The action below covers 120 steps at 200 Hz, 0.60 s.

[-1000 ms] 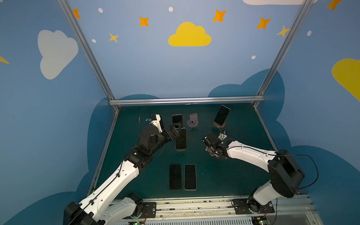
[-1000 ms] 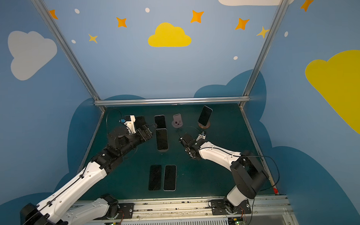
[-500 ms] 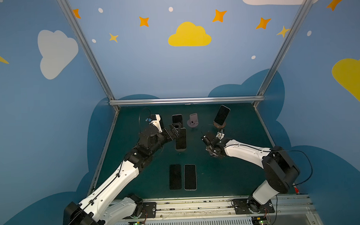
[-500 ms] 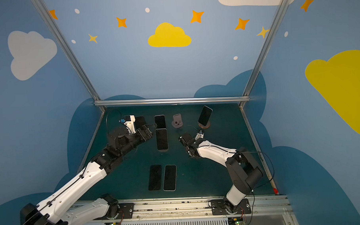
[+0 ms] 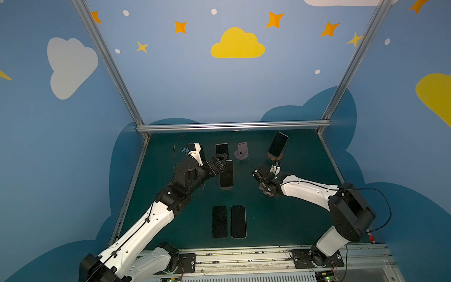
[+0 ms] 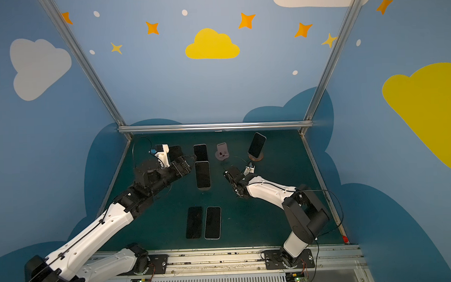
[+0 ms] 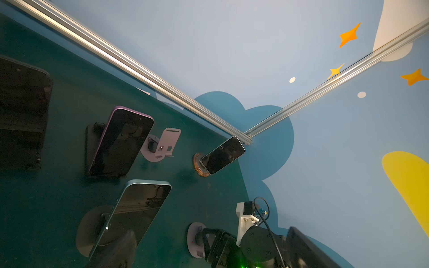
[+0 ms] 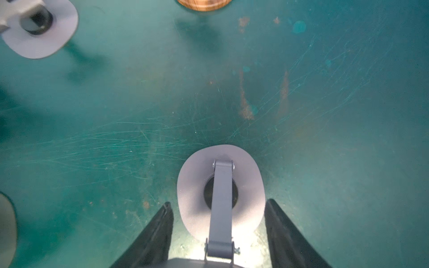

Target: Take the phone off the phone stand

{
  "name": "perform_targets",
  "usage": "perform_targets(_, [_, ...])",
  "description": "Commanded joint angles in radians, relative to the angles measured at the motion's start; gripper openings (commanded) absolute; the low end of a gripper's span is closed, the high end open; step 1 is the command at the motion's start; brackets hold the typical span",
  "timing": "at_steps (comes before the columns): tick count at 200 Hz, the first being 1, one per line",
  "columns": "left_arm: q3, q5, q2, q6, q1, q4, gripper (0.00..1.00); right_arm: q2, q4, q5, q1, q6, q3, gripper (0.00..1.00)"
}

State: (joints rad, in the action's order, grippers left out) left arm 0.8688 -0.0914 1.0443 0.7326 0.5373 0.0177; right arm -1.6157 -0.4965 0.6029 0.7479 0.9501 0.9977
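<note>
A teal-edged phone leans upright on a round grey phone stand in the middle of the mat. My left gripper is open, just left of the phone's upper edge. The phone is not between its jaws, and one blurred finger overlaps the phone's lower corner. My right gripper points down over a second grey stand that carries no phone. Its jaws are open, one on each side of that stand's oval base.
At the back stand a purple-edged phone on a black stand, an empty lilac stand and a phone on a wooden disc. Two phones lie flat near the front. A metal rail bounds the rear.
My right gripper has edged slightly left. The left arm and the phones have not moved.
</note>
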Motion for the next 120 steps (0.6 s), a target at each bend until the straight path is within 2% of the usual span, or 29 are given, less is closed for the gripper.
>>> perform_targets(1, [-0.015,0.01,-0.017,-0.02,0.001,0.013,1.0,0.047,0.012,0.025,0.001,-0.041,0.007,0.58])
perform_targets(59, [-0.02,0.01,-0.017,-0.021,0.001,0.019,1.0,0.055,0.109,-0.016,-0.014,-0.184,0.013,0.58])
perform_targets(120, [-0.022,0.021,-0.019,-0.027,0.001,0.021,1.0,-0.067,0.181,-0.076,-0.088,-0.342,0.167,0.56])
